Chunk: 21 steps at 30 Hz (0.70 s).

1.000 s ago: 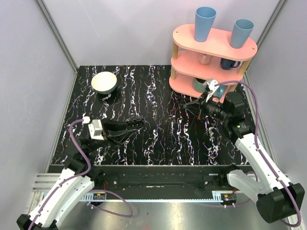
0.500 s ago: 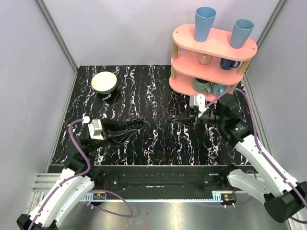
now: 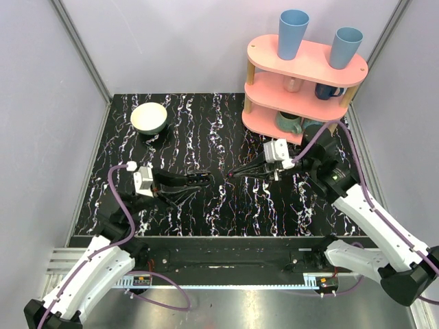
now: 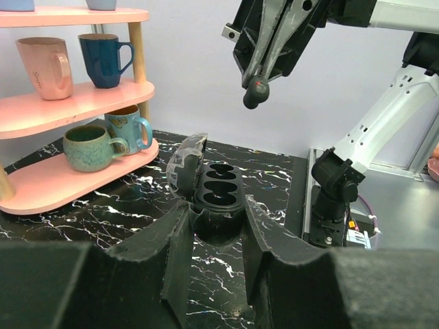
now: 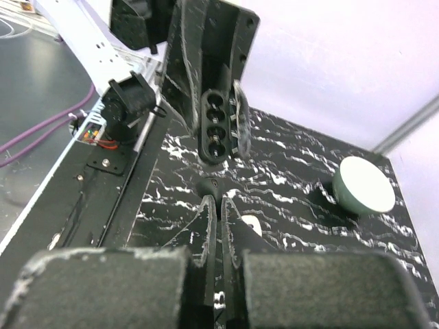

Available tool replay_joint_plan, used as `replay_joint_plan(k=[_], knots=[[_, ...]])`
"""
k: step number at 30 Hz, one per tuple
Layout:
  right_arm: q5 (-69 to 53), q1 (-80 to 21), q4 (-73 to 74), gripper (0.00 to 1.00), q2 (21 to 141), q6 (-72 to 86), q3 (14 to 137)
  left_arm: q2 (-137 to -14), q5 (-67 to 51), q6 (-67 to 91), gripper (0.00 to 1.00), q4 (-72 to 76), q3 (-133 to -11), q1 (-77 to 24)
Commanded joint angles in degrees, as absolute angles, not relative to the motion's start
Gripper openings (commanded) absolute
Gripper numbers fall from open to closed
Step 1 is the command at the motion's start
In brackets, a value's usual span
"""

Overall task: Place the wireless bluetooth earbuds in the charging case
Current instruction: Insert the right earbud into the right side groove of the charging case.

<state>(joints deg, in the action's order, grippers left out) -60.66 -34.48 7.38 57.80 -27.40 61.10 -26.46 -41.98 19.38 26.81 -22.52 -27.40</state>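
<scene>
My left gripper is shut on the charging case, a small black case whose lid stands open to the left, showing a row of dark recesses. From above the case sits at the left fingertips, mid-table. My right gripper is shut on one small dark earbud, pinched at the very tips. That earbud hangs to the right of and slightly above the case, apart from it. In the top view, the right gripper faces the left gripper closely.
A pink three-tier shelf with mugs and two blue cups stands at the back right. A cream bowl sits at the back left. The black marbled table ends at a metal rail near the arm bases.
My right arm swung left from beside the shelf to mid-table, bringing the earbud up to the case. My left gripper shifted slightly right with the case.
</scene>
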Motion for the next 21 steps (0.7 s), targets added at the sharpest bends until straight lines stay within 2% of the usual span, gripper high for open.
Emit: replay_joint_plan(k=[1, 11, 21], knots=[[-61.96, -38.4, 6.85, 0.0, 59.94, -30.32, 64.86, -27.16, -44.38, 20.48, 0.0, 31.46, -24.17, -27.6], [-59.5, -44.56, 7.82, 0.0, 65.47, -34.45, 68.03, -28.56, -46.05, 22.41, 0.0, 35.67, -23.12, -27.6], [-56.78, -45.88, 8.17, 0.0, 67.32, -36.12, 69.87, -29.53, -44.39, 24.17, 0.0, 40.07, -20.75, -27.51]])
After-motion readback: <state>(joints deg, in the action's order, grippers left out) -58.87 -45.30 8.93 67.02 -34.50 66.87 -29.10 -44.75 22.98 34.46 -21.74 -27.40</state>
